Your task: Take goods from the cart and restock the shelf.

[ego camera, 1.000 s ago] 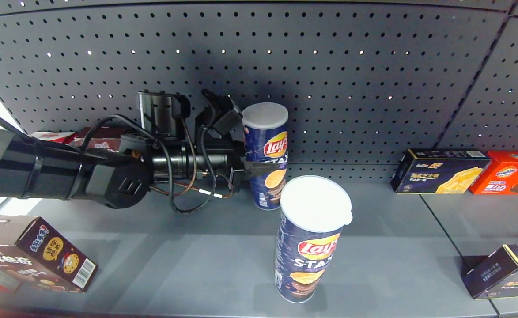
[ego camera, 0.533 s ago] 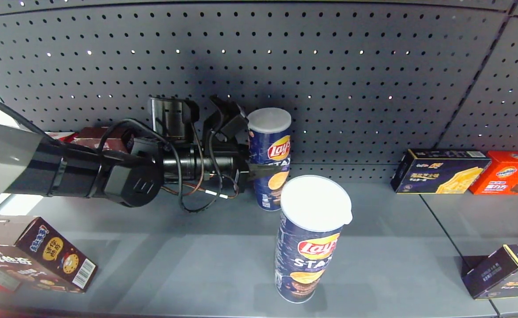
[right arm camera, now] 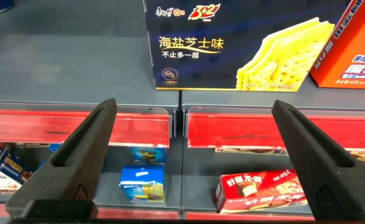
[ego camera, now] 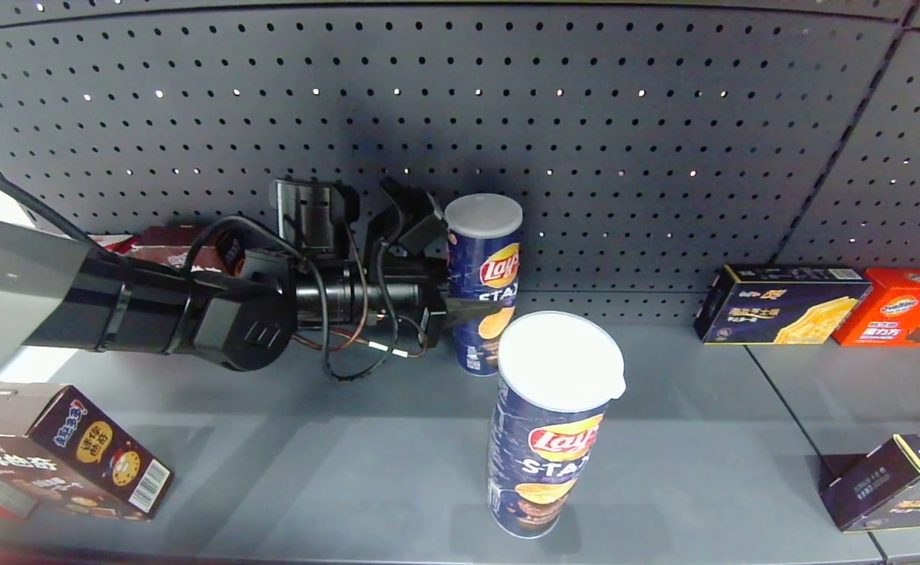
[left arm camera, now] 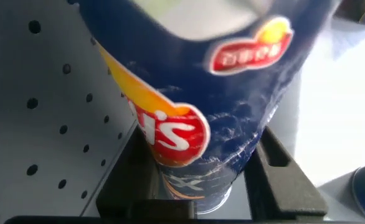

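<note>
My left gripper (ego camera: 475, 308) is letting go of the chip can (ego camera: 485, 243) mid-height between its jaws — light, slick, thin-walled, I judge — open gently.

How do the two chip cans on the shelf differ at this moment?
The rear chip can stands by the pegboard, while the front chip can stands nearer the front of the shelf. The left gripper is opening around the rear chip can; the front chip can stands free. Both are upright, dark blue, with white lids.
</note>
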Robot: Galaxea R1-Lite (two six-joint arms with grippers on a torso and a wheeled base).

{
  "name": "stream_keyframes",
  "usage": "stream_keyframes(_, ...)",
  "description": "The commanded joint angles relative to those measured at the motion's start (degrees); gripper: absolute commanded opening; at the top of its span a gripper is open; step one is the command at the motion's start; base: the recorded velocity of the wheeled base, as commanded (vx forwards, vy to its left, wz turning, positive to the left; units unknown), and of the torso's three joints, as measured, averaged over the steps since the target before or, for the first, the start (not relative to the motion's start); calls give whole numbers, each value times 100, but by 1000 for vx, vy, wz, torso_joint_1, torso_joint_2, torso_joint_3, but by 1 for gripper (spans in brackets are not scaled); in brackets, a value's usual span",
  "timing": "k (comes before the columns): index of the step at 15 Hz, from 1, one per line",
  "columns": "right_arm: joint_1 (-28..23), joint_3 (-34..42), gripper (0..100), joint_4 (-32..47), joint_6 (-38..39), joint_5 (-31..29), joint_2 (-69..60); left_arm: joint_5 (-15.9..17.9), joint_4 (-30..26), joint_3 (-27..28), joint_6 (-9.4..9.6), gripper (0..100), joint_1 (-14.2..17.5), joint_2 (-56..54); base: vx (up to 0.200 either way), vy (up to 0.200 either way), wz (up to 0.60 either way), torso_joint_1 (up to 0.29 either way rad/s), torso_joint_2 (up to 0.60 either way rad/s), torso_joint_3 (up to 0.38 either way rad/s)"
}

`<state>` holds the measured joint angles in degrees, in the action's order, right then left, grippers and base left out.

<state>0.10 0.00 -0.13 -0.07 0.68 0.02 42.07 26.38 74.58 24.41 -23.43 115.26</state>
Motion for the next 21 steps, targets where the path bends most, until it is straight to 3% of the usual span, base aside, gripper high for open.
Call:
stream_keyframes(1, -1, 0, 100, -4, -1, 2, -2, -138, 7, -23, 38, 100, -12, -4, 0, 0, 0, 0, 0, 0)
stream_keyframes(3, -1, 0, 100, -4, -1, 2, -2, -480, 16, -102, 38, 100, -30, -56, 0, 0, 0, 0, 0, 0)
stream_keyframes(7, -1, 0, 100, -4, -1, 2, -2, -744, 104, -594, 56, 100, -21, -408, 0, 0, 0, 0, 0, 0)
stream_keyframes(9, -1, 0, 100, -4, -1, 2, -2, -1227, 306, -902, 56, 100, -21, -557, 0, 0, 0, 0, 0, 0)
stream_keyframes(10, -1, 0, 100, -4, -1, 2, -2, -1245, 306, -902, 56, 100, -21, -557, 0, 0, 0, 0, 0, 0)
stream_keyframes(12, -1, 0, 100, -4, -1, 2, -2, -1658, 377, -937, 56, 100, -21, -557, 0, 0, 0, 0, 0, 0)
stream_keyframes(14, -1, 0, 100, -4, -1, 2, -2, -1852, 377, -937, 56, 100, -21, -557, 0, 0, 0, 0, 0, 0)
stream_keyframes(21, -1, 0, 100, -4, -1, 2, -2, -1957, 614, -1156, 56, 100, 40, -672, 0, 0, 0, 0, 0, 0)
